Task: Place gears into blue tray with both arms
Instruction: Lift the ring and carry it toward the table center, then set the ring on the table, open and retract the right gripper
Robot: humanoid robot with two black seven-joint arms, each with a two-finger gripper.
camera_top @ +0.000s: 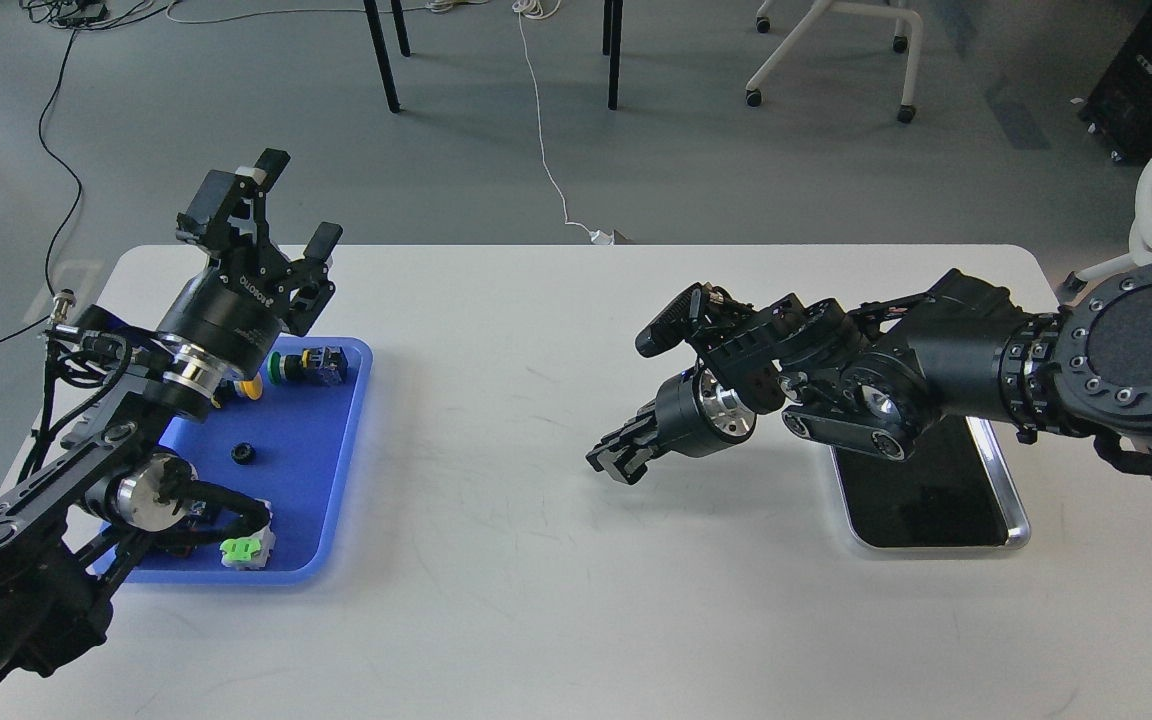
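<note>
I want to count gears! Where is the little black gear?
Head view, left side: one gear lies in the blue tray, near its middle, below the green-capped switch.

ROBOTIQ (white letters, upside down) on left hand (288,205).

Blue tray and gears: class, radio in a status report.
Left end effector open, raised over flat blue plastic tray. Right end effector low over table, state unclear. One small black gear in tray, among push-buttons.

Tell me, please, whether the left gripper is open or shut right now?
Open: the left gripper points upward above the blue tray, its two fingers clearly spread apart, nothing between them.
</note>
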